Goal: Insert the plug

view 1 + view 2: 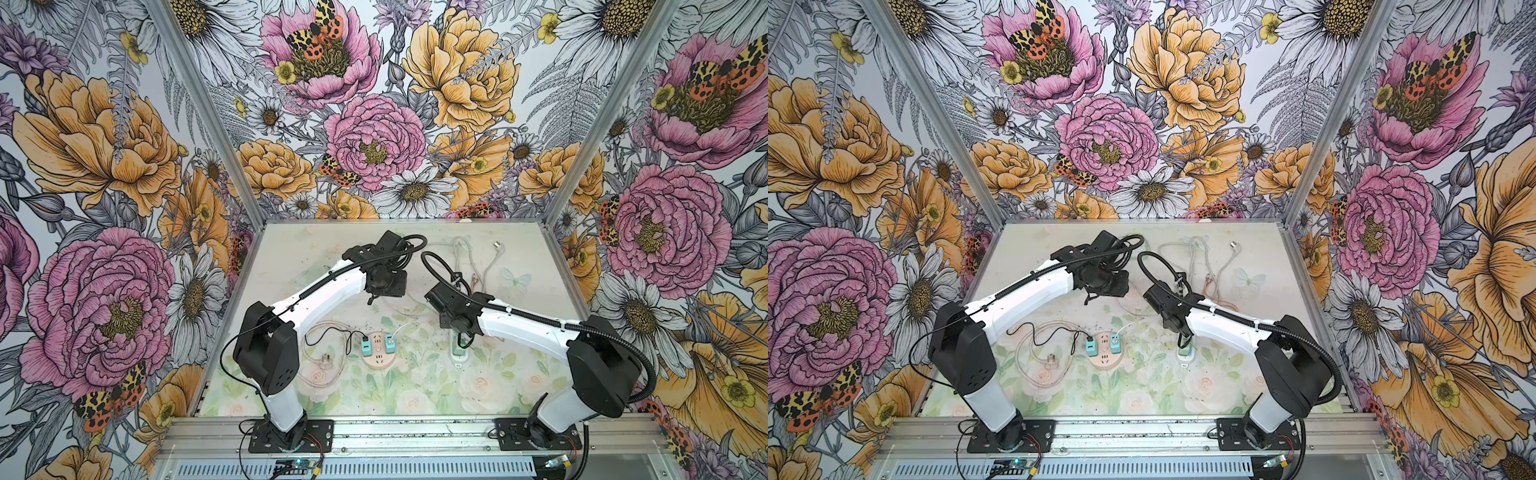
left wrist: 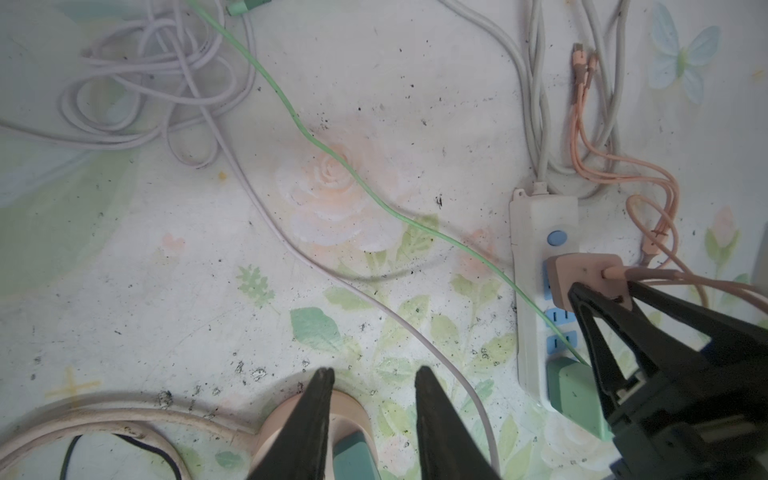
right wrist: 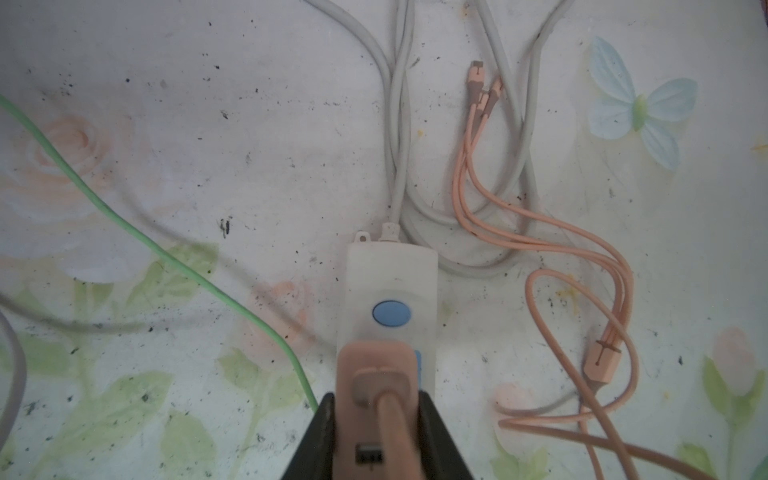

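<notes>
In both top views, flowered walls (image 1: pixel 374 124) box in a scuffed, floral table (image 1: pixel 291 249). The round socket (image 1: pixel 377 353) sits at seven o'clock and the power strip (image 1: pixel 459 355) at five, half hidden by the right arm (image 1: pixel 519 328).

Left wrist view: the left gripper (image 2: pixel 374 374) has its fingers apart above the round socket, and a green cable (image 2: pixel 332 153) runs to the strip.

Right wrist view: the right gripper (image 3: pixel 376 411) is clamped on the pink plug (image 3: pixel 374 365), right at the strip's sockets. I can't tell if it's seated.

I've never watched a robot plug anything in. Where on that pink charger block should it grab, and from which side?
Grip the pink charger by its two flat, parallel sides, coming from its cable end, as the right pincer does; that leaves the opposite end free toward the white power strip.
</notes>
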{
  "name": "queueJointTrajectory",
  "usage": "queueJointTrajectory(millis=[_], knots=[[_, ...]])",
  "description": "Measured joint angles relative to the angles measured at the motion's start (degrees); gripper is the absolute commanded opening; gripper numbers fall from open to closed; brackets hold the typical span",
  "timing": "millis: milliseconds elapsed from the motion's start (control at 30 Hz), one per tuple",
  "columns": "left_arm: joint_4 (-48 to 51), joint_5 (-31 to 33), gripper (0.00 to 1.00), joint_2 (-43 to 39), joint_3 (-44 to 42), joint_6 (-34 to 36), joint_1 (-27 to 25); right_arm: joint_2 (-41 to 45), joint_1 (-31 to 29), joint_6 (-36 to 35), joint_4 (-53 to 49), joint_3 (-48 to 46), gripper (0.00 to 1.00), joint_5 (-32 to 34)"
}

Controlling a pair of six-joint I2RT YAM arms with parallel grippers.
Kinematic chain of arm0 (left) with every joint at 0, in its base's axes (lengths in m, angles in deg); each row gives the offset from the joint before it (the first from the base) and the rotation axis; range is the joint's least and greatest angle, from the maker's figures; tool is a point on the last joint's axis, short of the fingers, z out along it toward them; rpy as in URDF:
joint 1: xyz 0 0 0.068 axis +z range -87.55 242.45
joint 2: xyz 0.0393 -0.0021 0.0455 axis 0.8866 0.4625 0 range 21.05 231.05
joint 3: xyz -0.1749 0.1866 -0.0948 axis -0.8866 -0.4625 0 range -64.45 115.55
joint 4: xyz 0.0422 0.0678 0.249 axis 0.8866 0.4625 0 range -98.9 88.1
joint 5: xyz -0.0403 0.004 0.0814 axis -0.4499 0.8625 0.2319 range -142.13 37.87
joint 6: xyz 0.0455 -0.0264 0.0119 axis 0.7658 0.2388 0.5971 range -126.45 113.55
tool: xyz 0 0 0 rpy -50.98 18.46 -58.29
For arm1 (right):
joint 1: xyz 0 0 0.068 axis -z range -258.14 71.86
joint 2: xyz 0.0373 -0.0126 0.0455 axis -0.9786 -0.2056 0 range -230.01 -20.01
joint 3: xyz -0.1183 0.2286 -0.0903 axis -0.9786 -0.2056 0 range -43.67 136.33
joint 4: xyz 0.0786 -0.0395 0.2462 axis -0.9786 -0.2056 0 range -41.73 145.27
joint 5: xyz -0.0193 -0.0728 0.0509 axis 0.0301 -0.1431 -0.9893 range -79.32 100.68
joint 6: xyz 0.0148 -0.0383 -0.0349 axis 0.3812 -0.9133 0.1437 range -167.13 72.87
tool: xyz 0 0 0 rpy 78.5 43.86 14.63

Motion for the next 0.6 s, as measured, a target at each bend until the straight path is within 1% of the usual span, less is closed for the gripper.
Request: queueJointTrajectory(millis=[233,433,500,600], knots=[[0.0,0.8,0.37,-2.2,0.0,2.8,1.4,0.0,0.0,1.6,0.1,0.0,0.00,-0.7],[0.0,0.5,0.38,-3.9,-1.9,4.1,3.0,1.0,0.4,2.6,1.2,-1.5,0.00,-1.1],[-0.7,0.0,0.39,-4.2,-2.3,4.5,3.4,1.1,1.2,2.8,2.2,-2.6,0.00,-2.4],[-2.8,-2.8,0.39,-5.1,-3.5,5.0,4.3,1.7,2.1,2.8,3.4,-3.6,0.00,-4.2]])
